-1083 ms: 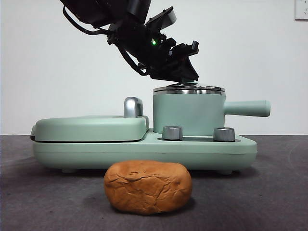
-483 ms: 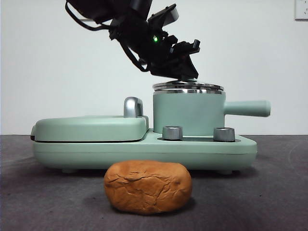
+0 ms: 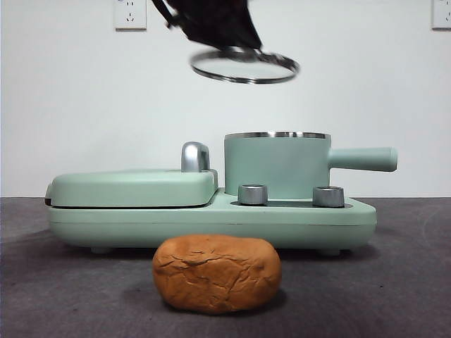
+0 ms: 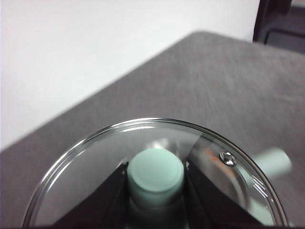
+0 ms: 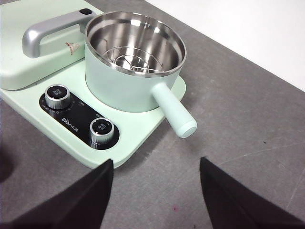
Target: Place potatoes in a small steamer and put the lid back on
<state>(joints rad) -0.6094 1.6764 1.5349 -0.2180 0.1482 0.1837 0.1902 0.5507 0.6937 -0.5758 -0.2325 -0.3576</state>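
Front view: bread roll point(image 3: 217, 273) lies before cooker base point(image 3: 211, 222), steamer point(image 3: 276, 165) uncovered.

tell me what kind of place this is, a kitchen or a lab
Likely a lab test bench: a mint-green cooking appliance sits on a bare grey table against a blank white wall with sockets, and robot fingers hold a glass lid.

The small steamer point(image 3: 276, 165) stands uncovered; its mouth is open from above, with only a wire rack point(image 5: 129, 61) inside. The lid point(image 3: 244, 65) hangs well above the rim, toward 11 o'clock of the pot, clamped at its knob point(image 4: 156, 175) by the left gripper point(image 4: 156, 191), leaving a wide air gap between. The side handle point(image 3: 362, 158) projects at 3 o'clock. The griddle cover point(image 3: 132, 187) and its chrome handle point(image 3: 195, 156) block 9 o'clock. The bread roll point(image 3: 217, 273) lies at 6 o'clock, apart from the base point(image 3: 211, 222), table free around it.
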